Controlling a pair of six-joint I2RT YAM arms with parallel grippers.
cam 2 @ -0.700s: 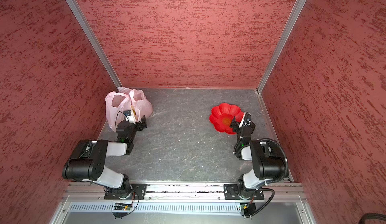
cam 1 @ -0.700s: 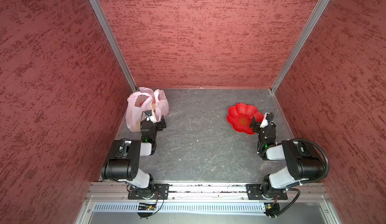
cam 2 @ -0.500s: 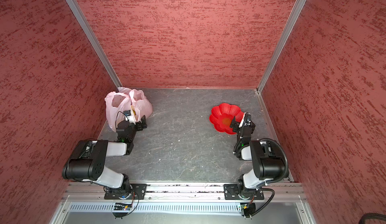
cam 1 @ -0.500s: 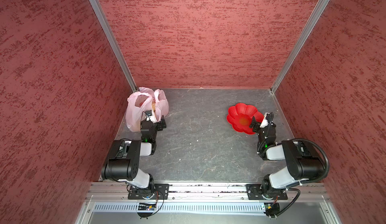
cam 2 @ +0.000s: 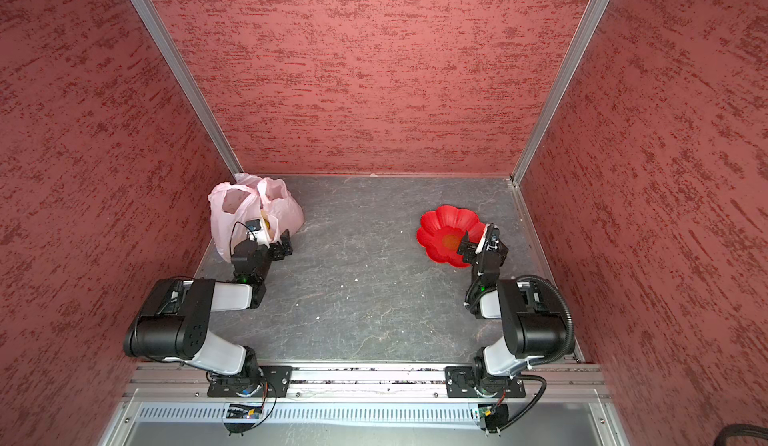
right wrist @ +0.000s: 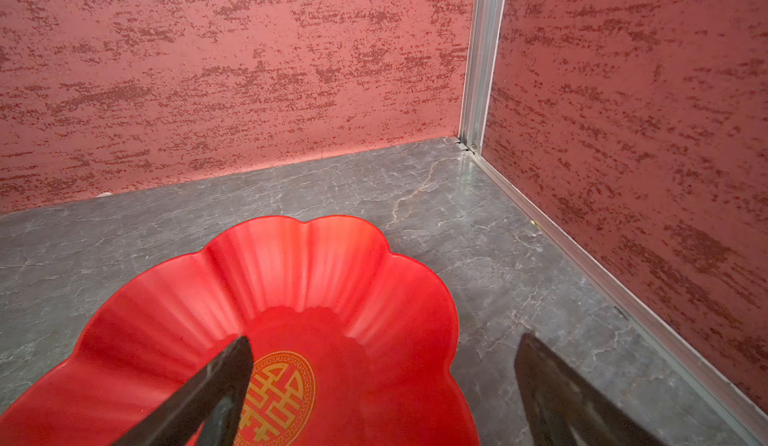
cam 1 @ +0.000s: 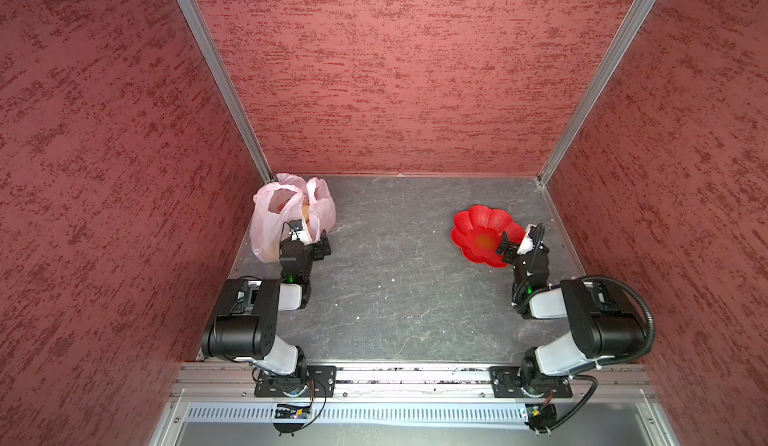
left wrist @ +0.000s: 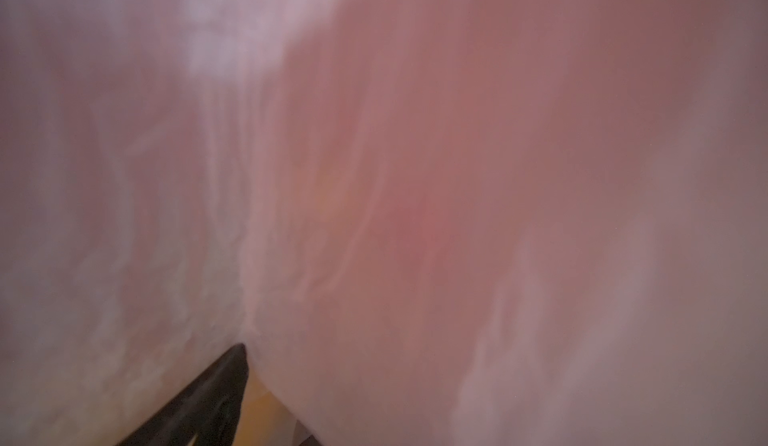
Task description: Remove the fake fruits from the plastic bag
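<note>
The pale pink plastic bag point(cam 1: 270, 219) point(cam 2: 230, 215) stands crumpled in the far left corner, handles up. A fake fruit shows as a beige-orange patch point(cam 1: 306, 212) in its mouth and as a yellow patch point(cam 2: 266, 224); other fruits are hidden. My left gripper point(cam 1: 313, 241) point(cam 2: 275, 243) is open against the bag's near side. In the left wrist view blurred pink bag film point(left wrist: 415, 173) fills the picture; one black finger point(left wrist: 216, 394) shows beside a yellow-orange patch point(left wrist: 259, 419), and the other finger is hidden. My right gripper point(cam 1: 514, 241) point(cam 2: 478, 243) point(right wrist: 384, 340) is open and empty.
A red flower-shaped dish point(cam 1: 478, 225) point(cam 2: 440, 231) point(right wrist: 311, 281), empty, lies at the right. My right gripper straddles its near rim, one finger over the dish and one over the grey table point(right wrist: 498, 256). Red walls close in three sides.
</note>
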